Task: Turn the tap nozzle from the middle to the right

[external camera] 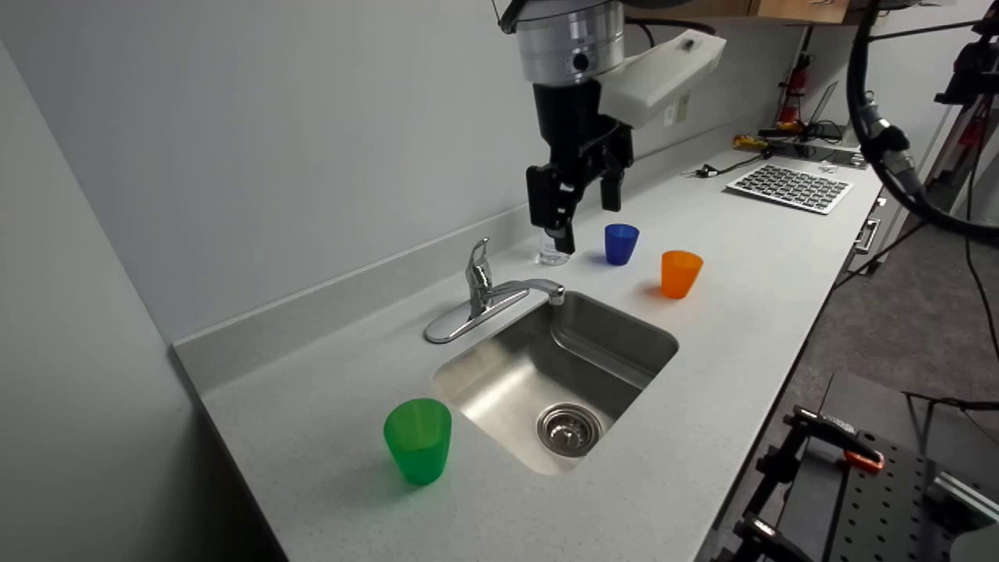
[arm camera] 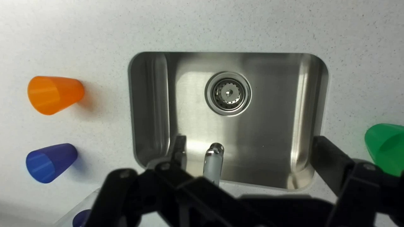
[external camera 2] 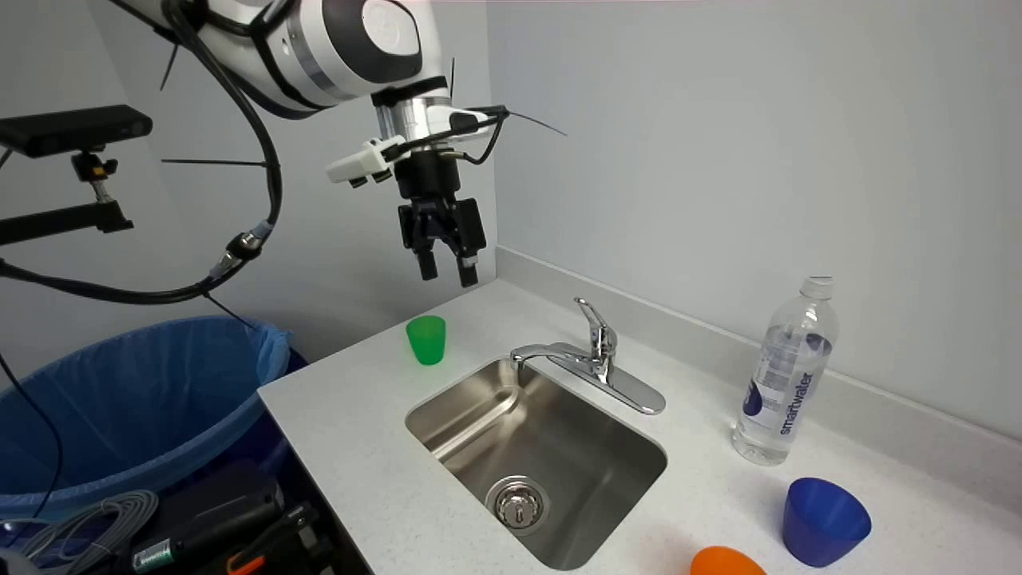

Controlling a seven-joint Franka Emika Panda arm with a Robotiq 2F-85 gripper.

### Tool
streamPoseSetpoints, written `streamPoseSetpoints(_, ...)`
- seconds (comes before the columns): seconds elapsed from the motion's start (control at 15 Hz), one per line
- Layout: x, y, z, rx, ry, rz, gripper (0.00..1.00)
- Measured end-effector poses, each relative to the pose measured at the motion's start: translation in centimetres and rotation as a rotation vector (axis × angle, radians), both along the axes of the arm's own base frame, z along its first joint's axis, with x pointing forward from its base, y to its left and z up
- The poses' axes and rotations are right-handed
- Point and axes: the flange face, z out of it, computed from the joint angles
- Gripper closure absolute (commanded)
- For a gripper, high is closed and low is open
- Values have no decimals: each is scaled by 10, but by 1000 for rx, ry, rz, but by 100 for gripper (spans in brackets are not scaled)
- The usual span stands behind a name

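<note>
The tap nozzle point(external camera: 531, 287) is a slim chrome spout, seen in both exterior views point(external camera 2: 544, 350). It points from the faucet base out over the sink point(external camera 2: 447, 435). The faucet's lever handle point(external camera: 478, 265) stands upright behind it. My gripper point(external camera: 589, 221) is open and empty, fingers pointing down, in the air well above the counter, also seen in an exterior view point(external camera 2: 448, 273). In the wrist view the nozzle's tip point(arm camera: 214, 160) shows between the spread fingers point(arm camera: 249, 148), nearer the left finger and below them, not touched. The faucet base is hidden there by the gripper.
A green cup point(external camera: 418, 441) stands at one end of the sink. A blue cup point(external camera: 621, 244), an orange cup point(external camera: 680, 273) and a clear water bottle point(external camera 2: 786, 383) stand at the other end. A wall runs behind the faucet. A lined bin point(external camera 2: 144, 407) is beside the counter.
</note>
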Motion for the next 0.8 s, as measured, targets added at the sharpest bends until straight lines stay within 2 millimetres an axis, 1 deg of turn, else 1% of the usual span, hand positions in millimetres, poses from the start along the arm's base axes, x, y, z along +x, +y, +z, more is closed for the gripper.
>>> streamPoseSetpoints(0.47,48,3,-21,49,-28,2,0)
streamPoseSetpoints(0.8,71,11,-42,60,-4,3,0)
